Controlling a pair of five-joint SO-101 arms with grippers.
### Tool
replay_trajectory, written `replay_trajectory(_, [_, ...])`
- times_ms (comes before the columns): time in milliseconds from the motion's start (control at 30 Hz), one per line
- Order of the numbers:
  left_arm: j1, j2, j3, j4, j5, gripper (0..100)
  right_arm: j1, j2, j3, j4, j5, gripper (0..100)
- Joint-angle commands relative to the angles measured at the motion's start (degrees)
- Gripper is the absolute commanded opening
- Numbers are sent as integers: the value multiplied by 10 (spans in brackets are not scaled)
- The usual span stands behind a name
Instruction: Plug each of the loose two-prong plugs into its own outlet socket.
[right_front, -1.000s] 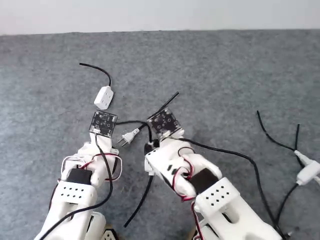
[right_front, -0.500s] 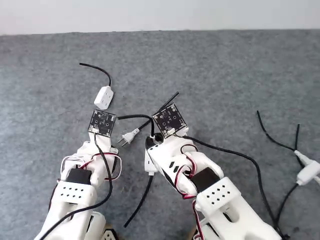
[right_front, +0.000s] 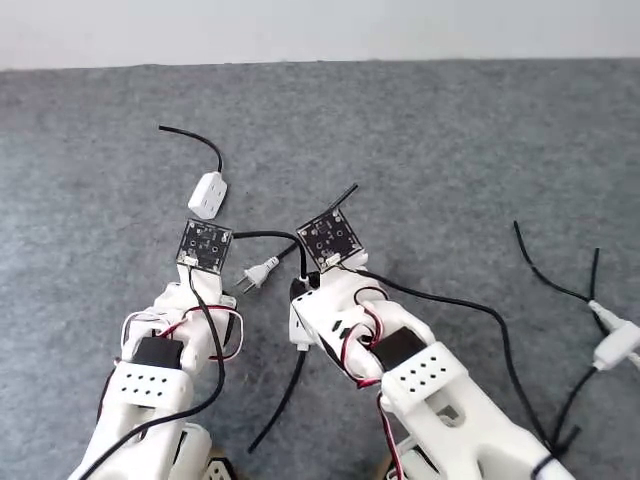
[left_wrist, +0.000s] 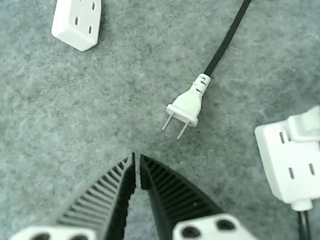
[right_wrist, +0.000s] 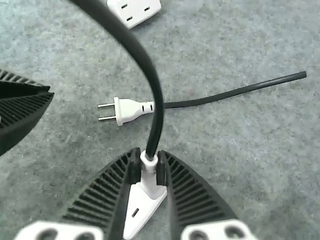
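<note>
A loose white two-prong plug (right_front: 262, 271) on a short black cord lies on the grey carpet between the two arms, prongs toward my left arm. It lies just beyond and to one side of my left gripper (left_wrist: 137, 157), which is shut and holds nothing. The plug (left_wrist: 187, 105) is untouched. My right gripper (right_wrist: 147, 152) is shut on the cord end of a white plug that sits in a white outlet socket (right_wrist: 140, 200), and the black cord arches up out of the fingertips. That socket (left_wrist: 290, 160) lies beside the loose plug (right_wrist: 127, 110). A second white outlet socket (right_front: 208, 194) rests farther back.
At the right edge lies another white connector (right_front: 615, 345) with thin black cords (right_front: 545, 270) trailing off. A black cable (right_front: 285, 395) runs along the carpet between the arms. The far carpet is open up to a pale wall.
My right arm's wrist swung slightly right, then back left, with the plug in the socket still held. The loose plug and my left arm stayed put.
</note>
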Motion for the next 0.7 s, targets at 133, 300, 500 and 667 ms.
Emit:
replay_trajectory(133, [-3, -11, -3, -11, 3, 13, 6, 4, -20, -13, -4, 8])
replay_trajectory(300, [-3, -11, -3, -10, 2, 13, 5, 5, -20, -24, -4, 8])
replay_trajectory(500, [-3, -11, -3, -10, 2, 13, 3, 5, -20, -29, -4, 8])
replay_trajectory(667, [-3, -11, -3, -10, 2, 13, 3, 5, -20, -29, -4, 8])
